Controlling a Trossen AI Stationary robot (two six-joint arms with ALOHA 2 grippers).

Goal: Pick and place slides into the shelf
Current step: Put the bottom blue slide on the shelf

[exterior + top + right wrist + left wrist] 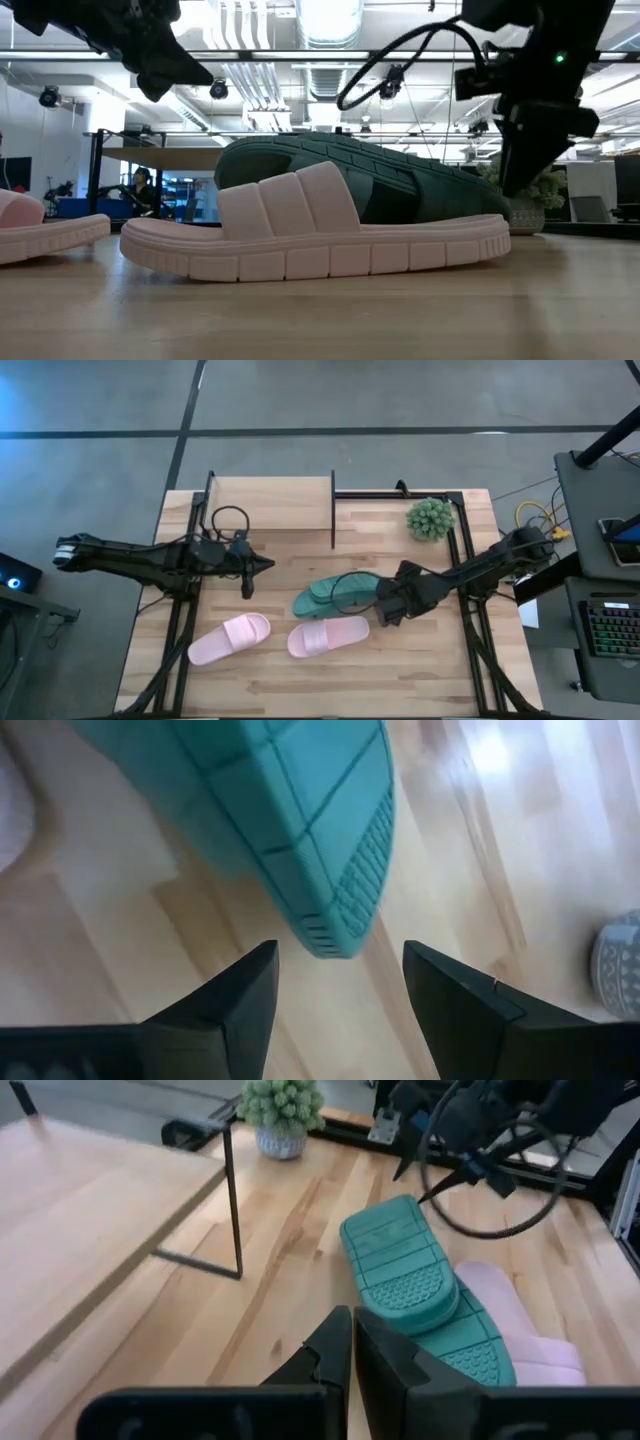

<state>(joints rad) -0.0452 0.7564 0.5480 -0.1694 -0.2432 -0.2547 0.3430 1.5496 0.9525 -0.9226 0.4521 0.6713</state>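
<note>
The right gripper (383,607), fingers spread and empty, hovers at the heel end of the stacked teal slides (335,593) at frame centre on the table (400,670): the approach step. Next it must descend and close. The left gripper (262,564) waits closed near the shelf (272,503).

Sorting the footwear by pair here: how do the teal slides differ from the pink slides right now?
The teal slides are stacked sole up, one lying on the other; the pink slides sit apart, side by side, straps up. The teal ones lie nearer the shelf, the pink ones nearer the table's front edge. The open right gripper is at the teal pair's end; no gripper is near the pink. Both pairs are on the table, outside the shelf.
</note>
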